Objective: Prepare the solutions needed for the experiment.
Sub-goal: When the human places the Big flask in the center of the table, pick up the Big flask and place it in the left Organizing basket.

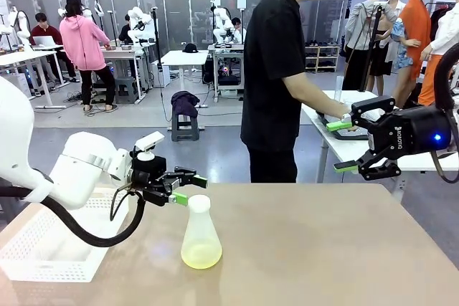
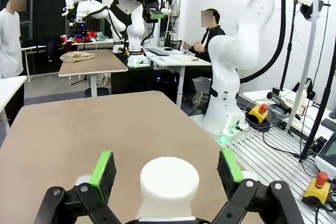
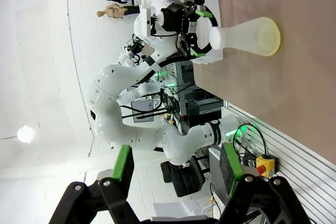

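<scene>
Left end effector (image 1: 188, 188) gapes wide around the flask (image 1: 200, 234) neck, untouching; right end effector (image 1: 343, 146) hangs open, empty.

The right pincer (image 3: 176, 169) rises from the bottom edge with its two green-padded fingers (image 3: 122, 165) spread apart and nothing between them. The view is rolled sideways, so the brown bench (image 3: 273, 103) runs down the right side. Far along it a frosted conical flask (image 3: 244, 35) appears on its side because of the roll, its wide base tinted by the pale yellow solutions (image 3: 272, 36). The left pincer (image 3: 198, 29) is at the flask's narrow neck, its fingers apart on either side of the mouth; whether they touch it cannot be told. Its white arm (image 3: 131, 114) curves back from there. A red emergency-stop button on a yellow box (image 3: 263, 164) lies beside the bench.
</scene>
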You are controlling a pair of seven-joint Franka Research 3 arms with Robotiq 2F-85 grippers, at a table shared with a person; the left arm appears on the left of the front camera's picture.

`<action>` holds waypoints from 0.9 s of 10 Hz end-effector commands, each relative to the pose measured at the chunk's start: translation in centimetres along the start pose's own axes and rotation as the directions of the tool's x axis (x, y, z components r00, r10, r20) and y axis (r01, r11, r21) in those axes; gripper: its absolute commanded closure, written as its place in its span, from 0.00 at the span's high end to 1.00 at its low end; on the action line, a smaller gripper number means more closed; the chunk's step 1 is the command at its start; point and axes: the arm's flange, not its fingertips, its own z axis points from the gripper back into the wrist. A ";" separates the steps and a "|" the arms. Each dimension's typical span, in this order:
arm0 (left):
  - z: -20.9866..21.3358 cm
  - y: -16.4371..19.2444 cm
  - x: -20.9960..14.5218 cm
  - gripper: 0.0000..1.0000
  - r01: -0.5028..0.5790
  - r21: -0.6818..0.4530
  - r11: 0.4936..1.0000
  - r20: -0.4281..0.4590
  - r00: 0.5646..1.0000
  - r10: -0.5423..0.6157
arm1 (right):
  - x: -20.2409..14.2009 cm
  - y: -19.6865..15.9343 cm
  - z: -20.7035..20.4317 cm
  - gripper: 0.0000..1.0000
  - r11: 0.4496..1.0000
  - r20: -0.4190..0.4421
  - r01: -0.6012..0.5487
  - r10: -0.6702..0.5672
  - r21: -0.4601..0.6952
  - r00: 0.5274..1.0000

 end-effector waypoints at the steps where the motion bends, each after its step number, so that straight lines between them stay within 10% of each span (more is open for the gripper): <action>1: 0.3 0.5 -0.2 1.00 0.004 -0.054 0.999 0.004 1.000 -0.004 | 0.0 0.2 0.0 0.83 1.000 0.001 -0.003 0.003 0.012 1.000; 9: 1.1 2.0 -4.3 1.00 -0.085 -0.119 0.989 -0.005 0.996 0.085 | 0.0 0.2 0.0 0.83 1.000 0.001 -0.003 0.003 0.012 1.000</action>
